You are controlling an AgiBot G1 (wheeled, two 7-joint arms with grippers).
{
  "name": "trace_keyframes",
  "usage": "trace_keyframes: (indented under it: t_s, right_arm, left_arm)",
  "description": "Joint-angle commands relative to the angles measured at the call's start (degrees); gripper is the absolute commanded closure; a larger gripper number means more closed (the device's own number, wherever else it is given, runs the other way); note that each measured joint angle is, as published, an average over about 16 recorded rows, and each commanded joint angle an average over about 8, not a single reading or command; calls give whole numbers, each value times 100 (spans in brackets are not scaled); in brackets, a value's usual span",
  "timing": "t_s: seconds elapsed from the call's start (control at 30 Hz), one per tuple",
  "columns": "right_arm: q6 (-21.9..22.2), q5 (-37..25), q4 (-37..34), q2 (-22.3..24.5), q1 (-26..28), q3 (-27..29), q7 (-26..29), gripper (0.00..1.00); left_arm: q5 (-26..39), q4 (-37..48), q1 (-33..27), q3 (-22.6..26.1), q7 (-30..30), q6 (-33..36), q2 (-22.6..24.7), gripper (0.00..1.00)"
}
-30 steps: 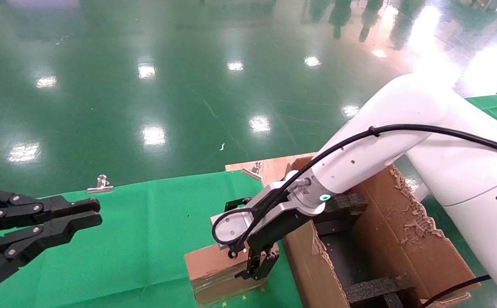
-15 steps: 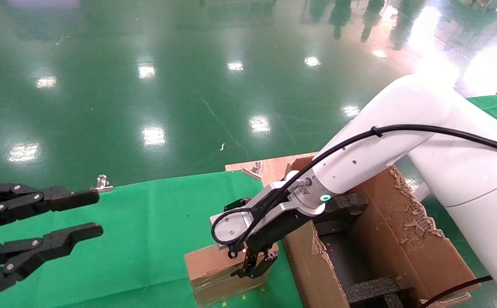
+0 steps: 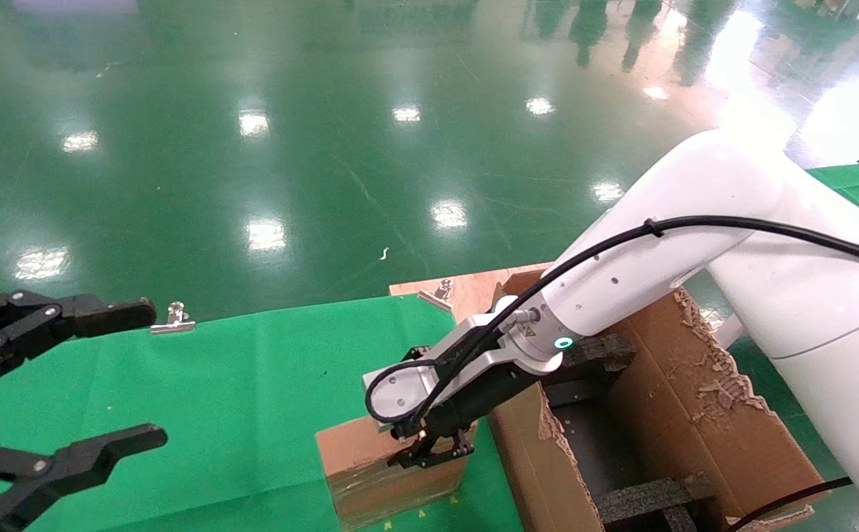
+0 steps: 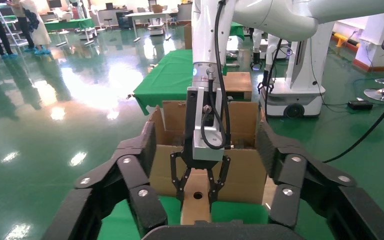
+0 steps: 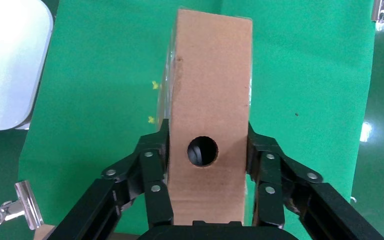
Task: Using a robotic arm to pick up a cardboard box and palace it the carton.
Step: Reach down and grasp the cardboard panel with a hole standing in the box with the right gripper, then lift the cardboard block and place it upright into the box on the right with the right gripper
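The small brown cardboard box stands on the green cloth, right beside the carton's near wall. My right gripper, on the white arm with the teal ring, reaches down over the box with one finger at each side face. In the right wrist view its pads close in on the box, which has a round hole in its top. The large carton with torn flaps and black foam inserts stands to the right. My left gripper hovers wide open and empty at the far left.
The green cloth covers the table, with metal binder clips at its far edge. A bare wooden board shows behind the carton. Glossy green floor lies beyond. The left wrist view faces the box and carton.
My left gripper has opened from shut to wide open. My right gripper's fingers have drawn in toward the sides of the cardboard box.
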Motion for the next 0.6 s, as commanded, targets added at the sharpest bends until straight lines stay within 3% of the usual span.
trace_keyframes:
  t_s: [0.03, 0.37, 0.6]
  right_arm:
    - [-1, 4, 0, 2, -3, 3, 0, 100]
    - [8, 44, -40, 19, 60, 21, 35, 100]
    - [-64, 413, -339, 120, 561, 168, -59, 100]
  left_arm:
    - [0, 0, 0, 0, 0, 0, 0, 0]
    - [0, 0, -1, 0, 0, 0, 0, 0]
    - [-1, 2, -1, 2, 1, 0, 0, 0]
